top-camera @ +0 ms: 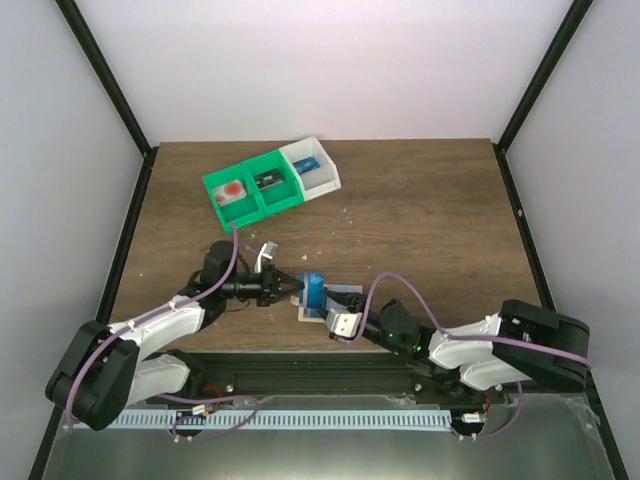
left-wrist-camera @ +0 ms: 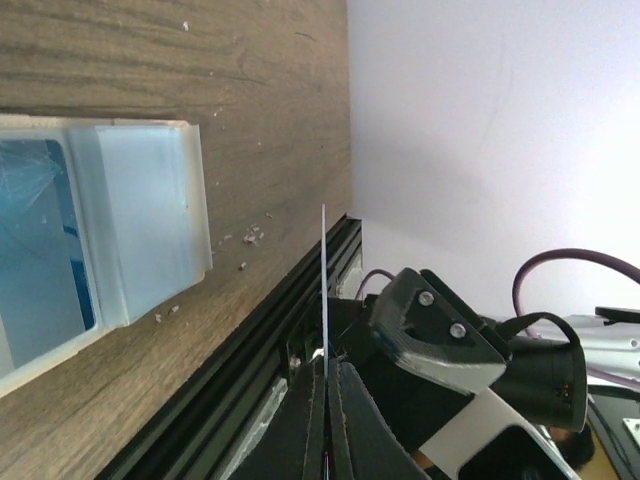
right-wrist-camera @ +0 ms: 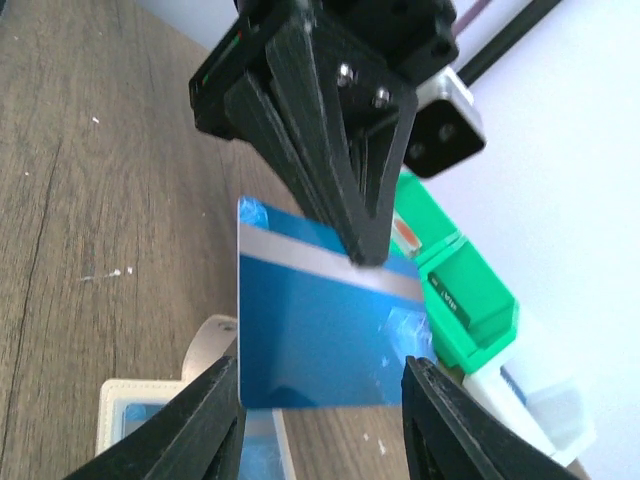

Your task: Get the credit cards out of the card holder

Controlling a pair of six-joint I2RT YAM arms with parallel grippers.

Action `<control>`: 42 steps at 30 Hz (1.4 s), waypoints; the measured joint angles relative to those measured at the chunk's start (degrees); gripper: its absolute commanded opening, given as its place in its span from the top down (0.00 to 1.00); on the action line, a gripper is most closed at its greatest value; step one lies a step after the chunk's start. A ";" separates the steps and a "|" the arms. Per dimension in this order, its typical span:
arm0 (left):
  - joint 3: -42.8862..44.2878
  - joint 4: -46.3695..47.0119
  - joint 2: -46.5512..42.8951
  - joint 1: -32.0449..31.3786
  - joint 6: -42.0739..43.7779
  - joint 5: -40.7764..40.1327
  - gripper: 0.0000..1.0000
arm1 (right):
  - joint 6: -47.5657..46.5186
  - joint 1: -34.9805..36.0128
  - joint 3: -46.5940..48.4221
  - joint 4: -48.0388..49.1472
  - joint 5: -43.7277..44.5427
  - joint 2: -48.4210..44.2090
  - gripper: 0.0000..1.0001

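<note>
My left gripper (top-camera: 296, 290) is shut on one edge of a blue credit card (top-camera: 313, 290) and holds it flat above the table. In the left wrist view the card (left-wrist-camera: 324, 290) shows edge-on between the closed fingers (left-wrist-camera: 350, 420). In the right wrist view the card (right-wrist-camera: 320, 320) is between my right gripper's (right-wrist-camera: 322, 425) open fingers (right-wrist-camera: 215, 425); I cannot tell if they touch it. The tan card holder (top-camera: 343, 297) lies flat beneath, with another light blue card (left-wrist-camera: 40, 250) showing in it; the holder also shows in the left wrist view (left-wrist-camera: 150, 220) and the right wrist view (right-wrist-camera: 125, 395).
Two green bins (top-camera: 250, 190) and a white bin (top-camera: 312, 168) with small items stand at the back left; the green one also shows in the right wrist view (right-wrist-camera: 465, 300). The table's near edge and black rail (left-wrist-camera: 250, 350) lie just in front of the holder.
</note>
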 measured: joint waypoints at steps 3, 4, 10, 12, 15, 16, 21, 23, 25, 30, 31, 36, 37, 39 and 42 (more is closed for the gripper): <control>-1.11 1.40 0.20 0.02 -1.84 0.61 1.00 | -2.99 1.27 0.57 1.64 0.35 0.92 0.56; -1.60 1.75 0.20 0.00 -2.64 0.72 1.00 | -3.85 1.68 0.57 2.23 0.42 1.22 0.57; -2.78 3.23 0.48 0.02 -5.09 0.72 1.00 | -7.82 3.10 0.57 3.93 0.63 3.21 0.78; -2.78 3.76 0.61 0.04 -5.62 0.74 1.00 | -8.81 3.37 0.57 4.13 0.79 3.45 0.83; -2.82 4.52 0.63 0.07 -6.47 0.72 1.00 | -9.73 3.61 0.57 4.28 1.03 3.61 0.90; -2.86 4.87 0.63 0.09 -6.86 0.72 1.00 | -9.99 3.67 0.57 4.37 1.16 3.69 0.93; -3.98 7.23 0.72 0.37 -9.38 0.61 1.00 | -11.63 3.76 0.57 6.03 2.40 4.26 0.99; -4.59 8.09 0.90 0.46 -10.54 0.48 1.00 | -12.35 3.78 0.57 6.73 2.95 4.70 1.00; -4.76 8.46 1.01 0.46 -11.37 0.33 1.00 | -13.27 3.98 0.57 7.26 3.37 5.42 1.00; -4.81 9.03 0.92 0.50 -12.00 0.63 0.55 | -14.43 4.09 0.55 8.83 4.50 5.68 1.00; -4.81 8.74 0.63 0.33 -12.28 0.79 0.50 | -14.27 4.07 0.55 8.59 4.94 5.27 1.00; -4.20 5.35 -4.59 0.28 -9.11 -1.44 0.42 | -6.54 4.04 1.44 1.03 5.73 -2.69 1.00; -3.56 3.65 -6.38 0.26 -7.85 -2.82 0.42 | -2.97 4.04 2.25 -2.01 5.88 -5.64 0.99; -1.95 0.33 -9.49 0.28 -5.05 -5.44 0.39 | 4.52 4.02 4.28 -7.52 6.71 -10.16 1.00; 1.07 -4.46 -15.63 0.28 -0.20 -11.39 0.37 | 18.38 3.96 8.26 -16.09 7.89 -15.82 1.00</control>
